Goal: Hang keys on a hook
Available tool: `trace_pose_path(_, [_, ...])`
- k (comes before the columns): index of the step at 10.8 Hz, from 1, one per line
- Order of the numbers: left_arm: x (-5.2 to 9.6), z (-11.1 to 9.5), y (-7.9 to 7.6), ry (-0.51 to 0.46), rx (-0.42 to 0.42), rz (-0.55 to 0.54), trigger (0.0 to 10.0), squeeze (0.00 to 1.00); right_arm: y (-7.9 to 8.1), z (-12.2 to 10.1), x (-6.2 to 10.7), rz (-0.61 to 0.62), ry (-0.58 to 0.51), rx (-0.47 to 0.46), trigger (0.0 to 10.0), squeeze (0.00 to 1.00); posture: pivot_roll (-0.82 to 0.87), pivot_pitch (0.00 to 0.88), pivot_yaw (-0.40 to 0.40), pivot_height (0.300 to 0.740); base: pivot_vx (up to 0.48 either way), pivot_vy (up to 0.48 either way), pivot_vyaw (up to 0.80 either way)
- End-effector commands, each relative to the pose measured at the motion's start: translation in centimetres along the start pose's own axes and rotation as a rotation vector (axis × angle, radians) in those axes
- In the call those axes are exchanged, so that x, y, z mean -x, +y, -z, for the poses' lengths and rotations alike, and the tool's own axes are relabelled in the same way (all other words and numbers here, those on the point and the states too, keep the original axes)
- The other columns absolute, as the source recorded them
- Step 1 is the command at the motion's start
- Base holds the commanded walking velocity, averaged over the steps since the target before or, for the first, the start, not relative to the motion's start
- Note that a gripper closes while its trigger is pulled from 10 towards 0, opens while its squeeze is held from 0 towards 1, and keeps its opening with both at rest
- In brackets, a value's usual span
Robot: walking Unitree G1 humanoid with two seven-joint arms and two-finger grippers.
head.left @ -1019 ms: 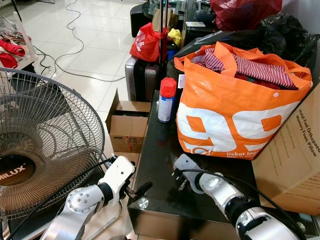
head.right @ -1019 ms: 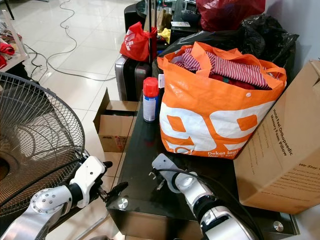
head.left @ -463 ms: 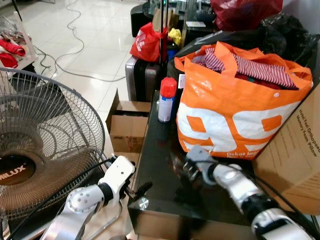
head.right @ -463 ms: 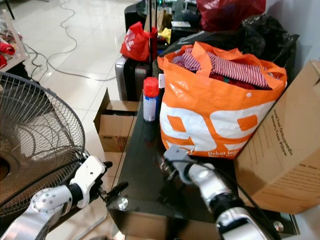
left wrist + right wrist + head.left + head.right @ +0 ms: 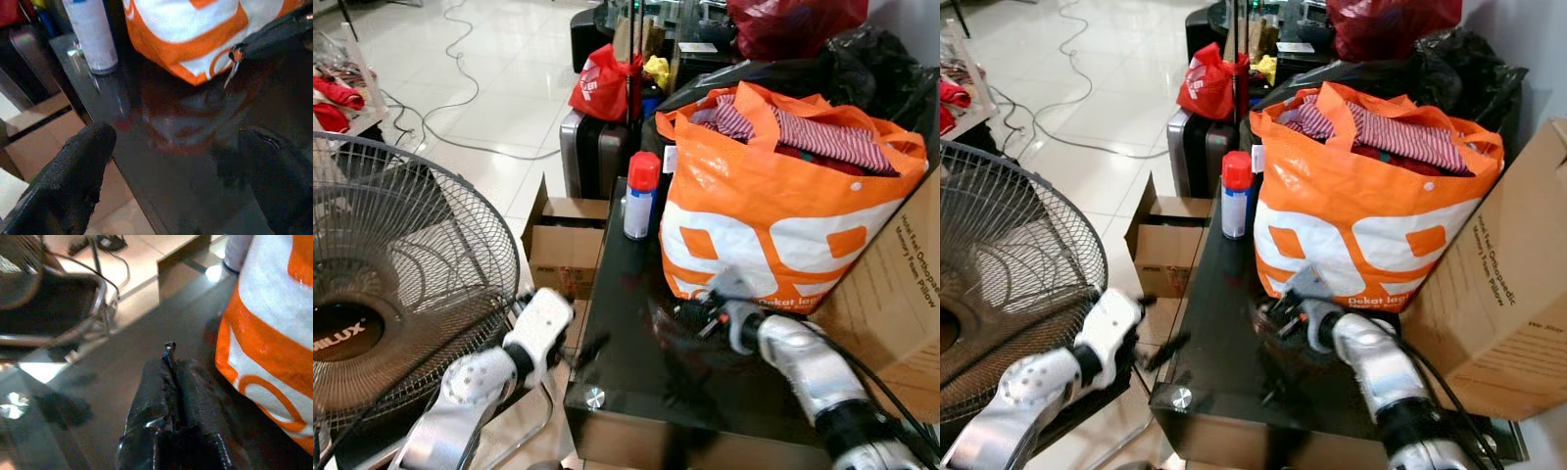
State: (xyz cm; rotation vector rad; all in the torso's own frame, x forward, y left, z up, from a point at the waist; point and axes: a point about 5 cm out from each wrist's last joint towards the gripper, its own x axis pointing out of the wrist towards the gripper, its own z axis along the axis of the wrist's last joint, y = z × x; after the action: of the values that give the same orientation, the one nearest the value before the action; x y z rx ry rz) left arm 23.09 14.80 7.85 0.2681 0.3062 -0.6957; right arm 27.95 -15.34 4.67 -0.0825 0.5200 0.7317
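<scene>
An orange bag (image 5: 773, 215) stuffed with striped clothes (image 5: 822, 132) stands on the dark glass table (image 5: 626, 323), with a large cardboard box (image 5: 891, 304) at its right and a smaller open box (image 5: 563, 250) on the floor at the left. A red-capped spray can (image 5: 640, 196) stands by the bag. The right gripper (image 5: 171, 363) reaches low over the table just in front of the bag, fingers pressed together on a small metal key (image 5: 169, 350) that sticks out past their tips. The left gripper (image 5: 171, 161) hangs off the table's left edge, fingers spread.
</scene>
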Motion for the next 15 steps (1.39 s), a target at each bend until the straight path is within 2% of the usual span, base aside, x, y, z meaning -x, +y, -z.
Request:
trace_pose_path(1, [-0.1, -1.1, 0.4, -0.052, -0.011, -0.013, 10.0, 0.85, 0.0, -0.9, 0.8, -0.027, -0.058, -0.042, 0.0, 0.00, 0.06, 0.000, -0.028, 0.740, 0.000, 0.000, 0.00])
trace_pose_path(2, [-0.4, -2.0, 0.8, -0.100, 0.010, -0.015, 10.0, 1.00, 0.5, -2.4, 1.6, -0.084, -0.145, -0.101, 0.0, 0.00, 0.06, 0.000, -0.026, 0.740, 0.000, 0.000, 0.00])
trace_pose_path(4, [-0.7, -3.5, 1.2, -0.180, 0.012, 0.000, 10.0, 1.00, 1.1, -5.1, 3.0, -0.145, -0.276, -0.189, 0.0, 0.00, 0.06, 0.000, -0.020, 0.740, 0.000, 0.000, 0.00])
trace_pose_path(6, [-0.4, -4.2, 1.2, -0.223, 0.032, 0.007, 10.0, 1.00, 1.3, -7.3, 4.6, -0.148, -0.407, -0.336, 0.0, 0.00, 0.06, 0.000, -0.018, 0.740, 0.000, 0.000, 0.00])
trace_pose_path(8, [0.3, -4.1, 1.1, -0.237, 0.059, -0.001, 10.0, 1.00, 1.7, -9.2, 6.1, -0.113, -0.523, -0.431, 0.0, 0.00, 0.06, 0.000, -0.021, 0.740, 0.000, 0.000, 0.00])
trace_pose_path(11, [0.9, -3.8, 0.6, -0.229, 0.066, -0.010, 10.0, 1.00, 1.9, -10.9, 7.7, -0.007, -0.607, -0.458, 0.0, 0.00, 0.05, 0.000, -0.021, 0.740, 0.000, 0.000, 0.00])
trace_pose_path(12, [1.0, -3.8, 0.5, -0.215, 0.063, -0.056, 10.0, 1.00, 2.1, -10.9, 8.3, 0.055, -0.601, -0.400, 0.0, 0.00, 0.05, 0.000, -0.025, 0.740, 0.000, 0.000, 0.00])
trace_pose_path(13, [0.9, -3.8, 0.7, -0.198, 0.023, -0.147, 10.0, 1.00, 2.3, -10.5, 9.0, 0.168, -0.581, -0.325, 0.0, 0.00, 0.04, 0.000, -0.032, 0.740, 0.000, 0.000, 0.00])
trace_pose_path(14, [1.0, -4.2, 0.6, -0.225, 0.026, -0.218, 10.0, 0.93, 2.5, -9.5, 9.2, 0.273, -0.565, -0.280, 0.0, 0.00, 0.04, 0.000, -0.039, 0.740, 0.000, 0.000, 0.00])
trace_pose_path(15, [1.0, -4.4, 0.4, -0.238, 0.052, -0.258, 10.0, 0.55, 2.3, -8.5, 9.3, 0.386, -0.551, -0.270, 0.0, 0.00, 0.04, 0.000, -0.042, 0.740, 0.000, 0.000, 0.00])
